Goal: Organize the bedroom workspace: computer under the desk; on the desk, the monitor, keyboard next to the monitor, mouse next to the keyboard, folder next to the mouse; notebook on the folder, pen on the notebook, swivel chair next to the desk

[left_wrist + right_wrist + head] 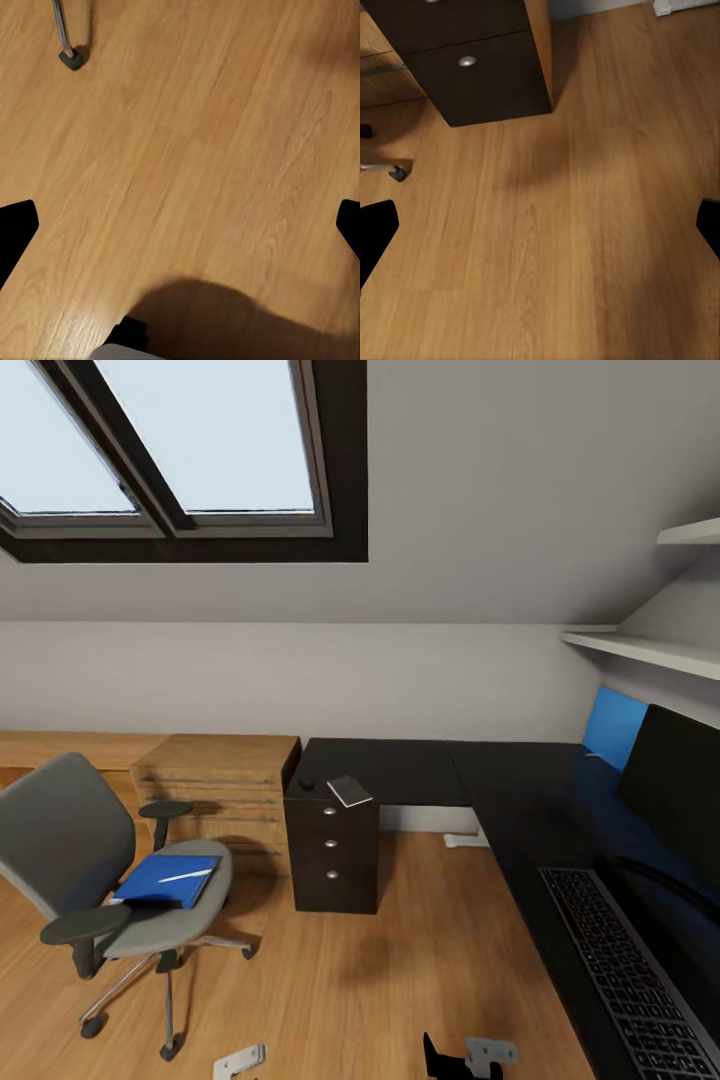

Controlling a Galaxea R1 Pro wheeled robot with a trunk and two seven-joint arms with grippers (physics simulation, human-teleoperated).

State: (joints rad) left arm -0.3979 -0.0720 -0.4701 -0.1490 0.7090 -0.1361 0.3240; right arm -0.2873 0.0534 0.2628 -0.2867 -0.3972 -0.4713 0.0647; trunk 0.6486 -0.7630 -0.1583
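Left gripper [180, 225]: fingers spread wide, dark tips at the two edges of its wrist view, nothing between them, hanging over bare wood floor [195, 150] with one chair castor [72, 58] well ahead. Right gripper [540, 225]: likewise spread wide and holding nothing, above floor, with the black drawer unit [472, 67] farther off.

From the head view: grey swivel chair [90, 860] at left, away from both grippers, carrying the blue folder [165, 880] flat on its seat with the pale pen [185, 876] lying on top. Small grey-white notebook [350, 790] resting on the black desk [420, 770], over the drawers (slightly skewed). Keyboard [630, 970] along the desk's right wing, monitor [675, 790] just behind it, upright.
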